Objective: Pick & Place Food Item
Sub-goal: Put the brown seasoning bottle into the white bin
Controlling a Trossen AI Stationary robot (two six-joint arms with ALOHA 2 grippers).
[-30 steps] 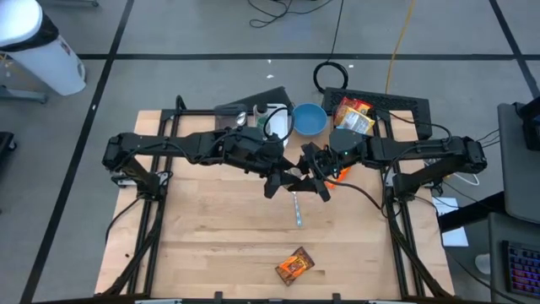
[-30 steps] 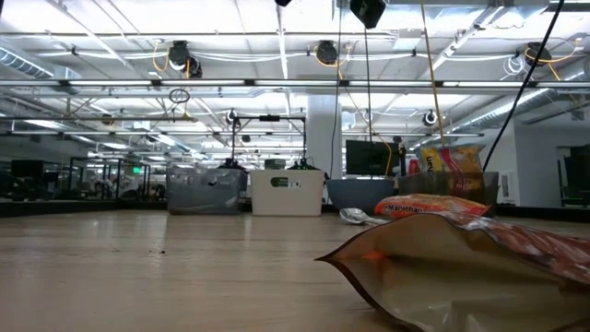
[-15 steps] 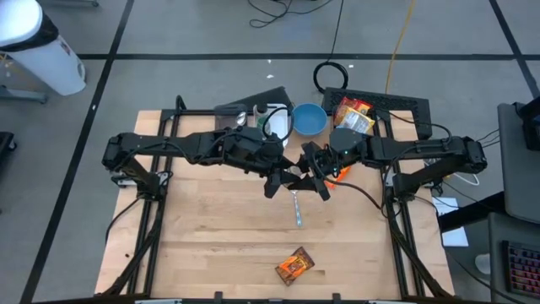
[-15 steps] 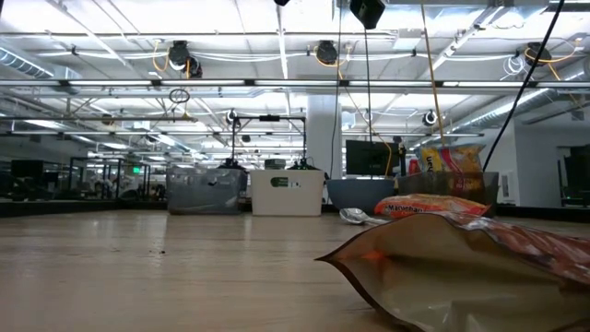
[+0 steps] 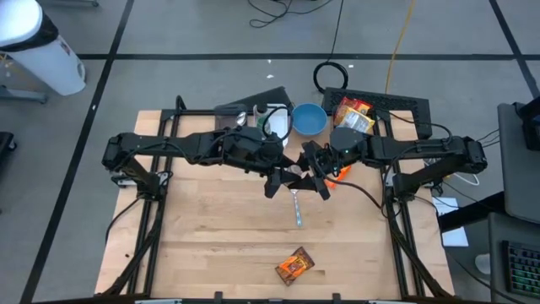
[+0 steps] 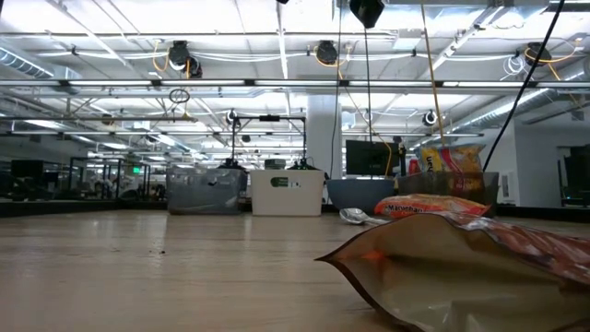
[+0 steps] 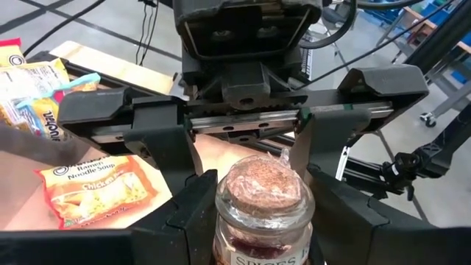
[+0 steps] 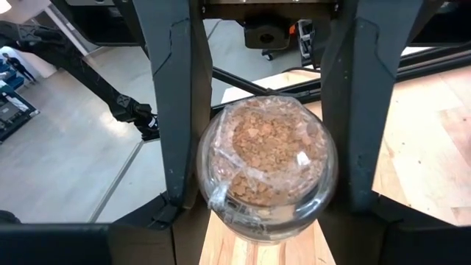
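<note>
Two hands meet mid-tabletop (image 5: 202, 228): my left hand (image 5: 278, 179) grips the jar (image 7: 261, 202), my right hand (image 5: 310, 179) opposite, fingers (image 8: 175, 110) straddling it.

Two dark, matte black jointed arms are seen, trailed by black cables. Each ends in a horizontal rail with small screws, from which flat black angular fingers (image 7: 158, 143) are hung.

A crinkled snack pouch (image 6: 470, 263) lies close by on the wooden table (image 6: 138, 277), a spoon (image 6: 355, 217) farther back.
</note>
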